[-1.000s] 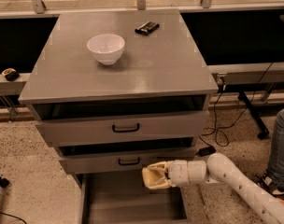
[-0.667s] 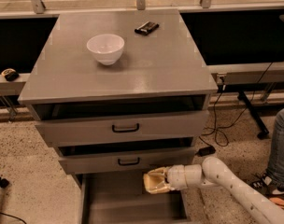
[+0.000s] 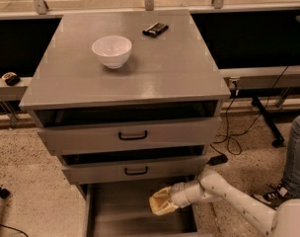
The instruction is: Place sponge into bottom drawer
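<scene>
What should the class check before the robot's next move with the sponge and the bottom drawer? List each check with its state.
1. Bottom drawer pulled open: ok.
2. Gripper over the drawer's floor: ok.
3. Sponge held at the gripper: ok.
4. Gripper below the middle drawer front: ok.
5. White bowl on the cabinet top, far from the arm: ok.

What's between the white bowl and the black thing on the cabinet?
Only bare cabinet top, in the camera view, between the bowl and the black thing. The gripper is over the open bottom drawer.
</scene>
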Motion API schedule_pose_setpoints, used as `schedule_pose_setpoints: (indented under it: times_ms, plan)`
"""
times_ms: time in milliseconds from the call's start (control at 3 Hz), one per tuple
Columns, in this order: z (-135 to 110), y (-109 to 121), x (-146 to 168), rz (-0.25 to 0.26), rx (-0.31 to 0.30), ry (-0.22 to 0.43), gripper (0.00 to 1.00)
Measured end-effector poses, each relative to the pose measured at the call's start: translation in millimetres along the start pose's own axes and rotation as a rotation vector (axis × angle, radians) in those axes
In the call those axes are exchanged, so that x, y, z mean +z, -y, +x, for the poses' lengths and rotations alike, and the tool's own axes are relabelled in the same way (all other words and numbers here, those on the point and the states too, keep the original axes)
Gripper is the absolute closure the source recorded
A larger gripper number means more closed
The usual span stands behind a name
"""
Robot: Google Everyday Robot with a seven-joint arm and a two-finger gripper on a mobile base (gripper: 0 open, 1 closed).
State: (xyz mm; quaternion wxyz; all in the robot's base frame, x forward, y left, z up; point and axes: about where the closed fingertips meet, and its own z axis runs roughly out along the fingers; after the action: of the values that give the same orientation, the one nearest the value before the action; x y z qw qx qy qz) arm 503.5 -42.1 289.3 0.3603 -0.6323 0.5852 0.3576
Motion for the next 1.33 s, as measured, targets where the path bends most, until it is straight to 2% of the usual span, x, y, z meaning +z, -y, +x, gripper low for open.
schedule_pose_setpoints:
  times_ms: [333,667,1333]
  plan:
    - [23,-14,23,-0.032,0.022,-0.036,1.0]
    - [38,-26,43,0.005,0.044,-0.043,0.83]
    - [51,-36,70,0.093,0.087,0.03,0.36]
